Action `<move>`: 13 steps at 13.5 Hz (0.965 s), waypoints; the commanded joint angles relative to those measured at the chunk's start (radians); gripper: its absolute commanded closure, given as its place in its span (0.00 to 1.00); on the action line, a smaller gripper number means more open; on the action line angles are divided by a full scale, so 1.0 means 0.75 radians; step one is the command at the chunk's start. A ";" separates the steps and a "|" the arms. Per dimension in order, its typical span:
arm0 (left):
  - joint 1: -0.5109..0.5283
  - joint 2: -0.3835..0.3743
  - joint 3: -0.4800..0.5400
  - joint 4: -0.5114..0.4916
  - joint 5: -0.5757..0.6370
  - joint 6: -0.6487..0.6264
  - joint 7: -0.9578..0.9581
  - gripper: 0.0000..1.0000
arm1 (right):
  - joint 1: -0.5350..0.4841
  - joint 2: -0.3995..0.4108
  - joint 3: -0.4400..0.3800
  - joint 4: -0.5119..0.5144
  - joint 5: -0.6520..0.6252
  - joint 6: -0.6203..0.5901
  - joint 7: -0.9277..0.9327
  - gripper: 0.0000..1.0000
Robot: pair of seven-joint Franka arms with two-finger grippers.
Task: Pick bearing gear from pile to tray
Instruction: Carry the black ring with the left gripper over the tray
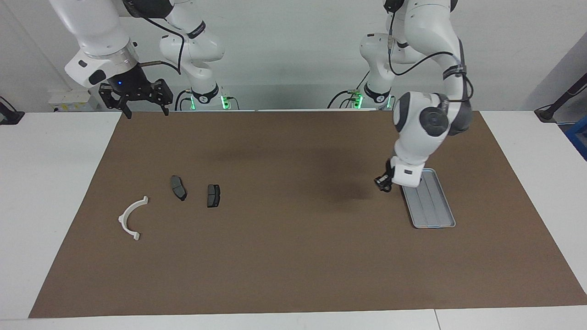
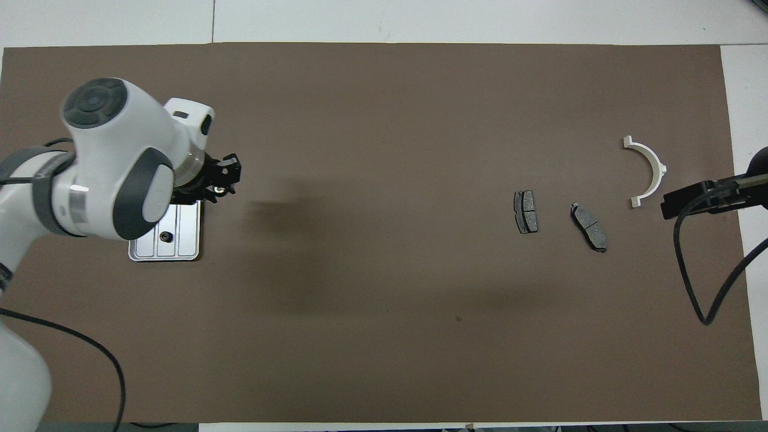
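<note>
The pile lies toward the right arm's end of the brown mat: a white half-ring bracket (image 1: 133, 217) (image 2: 648, 171) and two dark grey plates (image 1: 178, 187) (image 1: 213, 195) (image 2: 525, 212) (image 2: 589, 227). The silver tray (image 1: 431, 206) (image 2: 183, 234) lies toward the left arm's end. A small black round piece (image 2: 165, 237) lies in the tray at its end nearer to the robots; the left wrist hides it in the facing view. My left gripper (image 1: 383, 183) (image 2: 222, 183) hangs above the mat just beside the tray. My right gripper (image 1: 136, 103) is open, empty and raised, waiting.
The brown mat (image 1: 293, 256) covers most of the white table. A black cable (image 2: 690, 276) hangs from the right arm over the mat near the pile. The left arm's wrist covers part of the tray in both views.
</note>
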 commanded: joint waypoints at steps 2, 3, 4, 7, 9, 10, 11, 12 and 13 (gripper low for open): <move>0.193 0.008 -0.019 -0.082 0.013 0.109 0.352 1.00 | -0.013 0.009 0.014 0.017 -0.017 0.010 -0.015 0.00; 0.206 0.045 -0.019 -0.084 0.013 0.158 0.367 1.00 | -0.013 0.009 0.014 0.017 -0.017 0.025 -0.015 0.00; 0.214 0.065 -0.019 -0.086 0.015 0.185 0.381 1.00 | -0.009 0.009 0.014 0.017 -0.017 0.043 -0.015 0.00; 0.275 0.072 -0.019 -0.145 0.017 0.268 0.488 1.00 | -0.005 0.011 0.014 0.015 -0.019 0.045 -0.015 0.00; 0.269 0.070 -0.019 -0.204 0.017 0.338 0.482 1.00 | -0.002 0.011 0.014 0.015 -0.019 0.047 -0.015 0.00; 0.265 0.072 -0.019 -0.206 0.017 0.344 0.480 1.00 | -0.002 0.013 0.014 0.015 -0.019 0.045 -0.015 0.00; 0.263 0.072 -0.019 -0.208 0.017 0.344 0.478 1.00 | -0.004 0.014 0.014 0.011 -0.019 0.045 -0.015 0.00; 0.261 0.072 -0.019 -0.211 0.017 0.346 0.478 1.00 | 0.000 0.011 0.014 0.009 -0.019 0.045 -0.015 0.00; 0.257 0.070 -0.019 -0.227 0.017 0.353 0.474 1.00 | 0.000 0.011 0.014 0.009 -0.019 0.045 -0.015 0.00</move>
